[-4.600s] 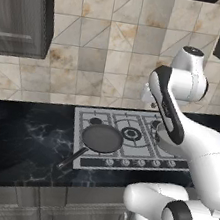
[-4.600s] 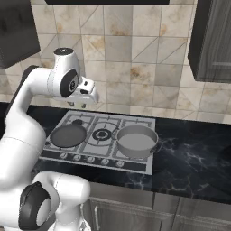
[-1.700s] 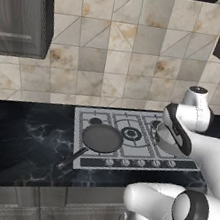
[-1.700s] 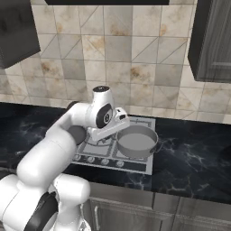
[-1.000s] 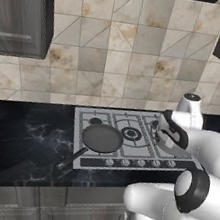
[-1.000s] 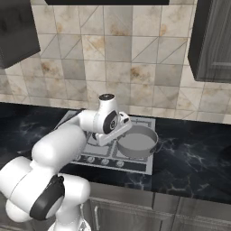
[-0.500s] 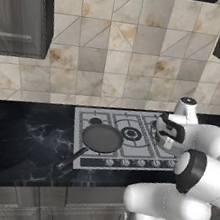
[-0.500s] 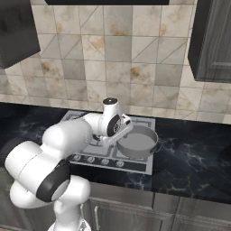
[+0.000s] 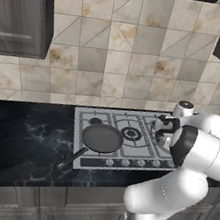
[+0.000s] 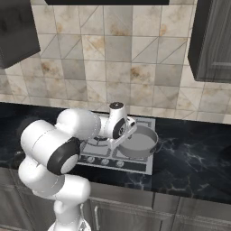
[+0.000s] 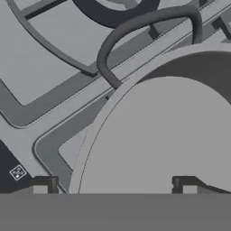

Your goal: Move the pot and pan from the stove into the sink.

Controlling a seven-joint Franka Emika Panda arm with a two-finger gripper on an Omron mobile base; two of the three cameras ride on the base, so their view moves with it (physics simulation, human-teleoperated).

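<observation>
Your gripper (image 11: 113, 182) hangs low over the pot (image 11: 167, 135), its jaws spread wide and holding nothing. In the hand view one dark fingertip (image 11: 44, 184) sits outside the pot's rim, over the steel of the stove (image 11: 40, 76), and the other sits over the pot's pale grey inside, so the near wall of the pot lies between the two tips. You cannot tell from this view whether either tip touches the metal. The pot's curved loop handle (image 11: 144, 31) arches off the rim above the gripper's line, over a black grate.

From the right base view, the pot (image 10: 138, 141) stands on the right side of the stove (image 10: 135, 163), with the hand just at its left edge. From the left base view, the pan (image 9: 101, 138) rests on the front left burner, well apart from the hand, its long thin handle pointing out over the dark marble counter (image 9: 21, 138).
</observation>
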